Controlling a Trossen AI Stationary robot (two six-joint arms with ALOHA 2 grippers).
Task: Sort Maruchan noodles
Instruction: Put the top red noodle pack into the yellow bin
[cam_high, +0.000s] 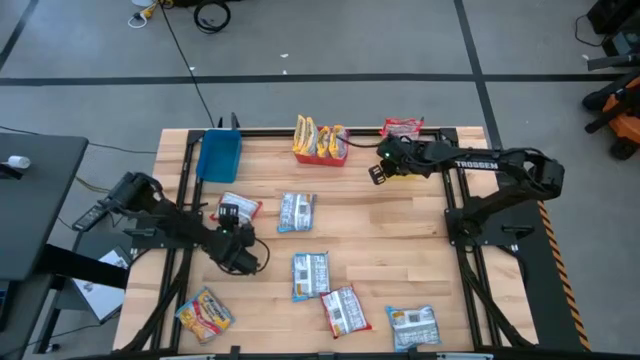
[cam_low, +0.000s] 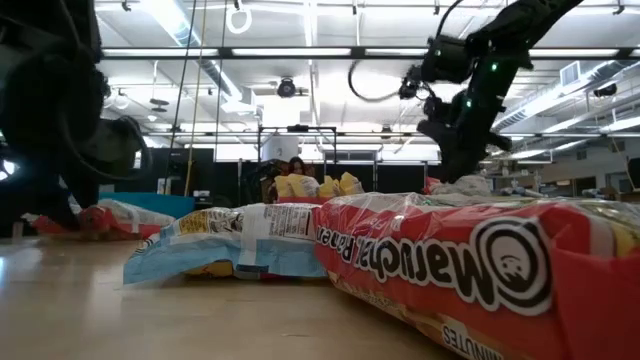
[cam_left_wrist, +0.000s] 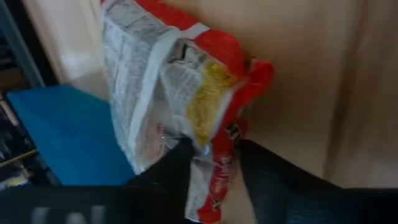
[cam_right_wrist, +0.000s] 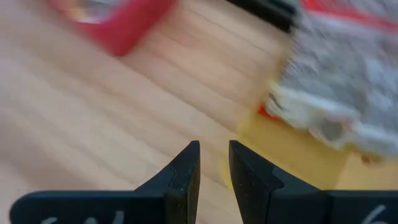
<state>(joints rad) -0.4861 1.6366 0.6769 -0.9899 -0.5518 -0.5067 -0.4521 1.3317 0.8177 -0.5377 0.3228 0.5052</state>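
Note:
My left gripper (cam_left_wrist: 217, 171) is low over the table's left part, closing on a red-and-white noodle packet (cam_high: 240, 209) (cam_left_wrist: 174, 93) that lies beside the blue bin (cam_high: 218, 156). My right gripper (cam_right_wrist: 214, 152) hovers near the far edge (cam_high: 379, 172), empty, its fingers open by a narrow gap. It is next to the yellow bin (cam_right_wrist: 292, 149), where a red-and-white packet (cam_high: 402, 127) lies. Yellow-orange packets (cam_high: 318, 137) stand in the red bin (cam_high: 322, 157). Blue-and-white packets (cam_high: 296, 212) (cam_high: 310, 275) (cam_high: 412, 325), a red-and-white one (cam_high: 344, 311) and a yellow-orange one (cam_high: 205, 312) lie flat on the table. My left gripper has the red-and-white packet between its two closing fingers (cam_left_wrist: 177, 165) at the crinkled red end nearest the gripper (cam_left_wrist: 219, 163). The fingers come slanting down from the table's near-left side. The rest of the packet lies on the wood, stretching away toward the blue bin.
The three bins line the far edge, blue at left, red in the middle, yellow at right. Black frame rails (cam_high: 186, 180) (cam_high: 452, 190) run along both table sides. In the low view a red-and-white packet (cam_low: 470, 270) fills the foreground, with a blue-and-white one (cam_low: 230, 245) behind it.

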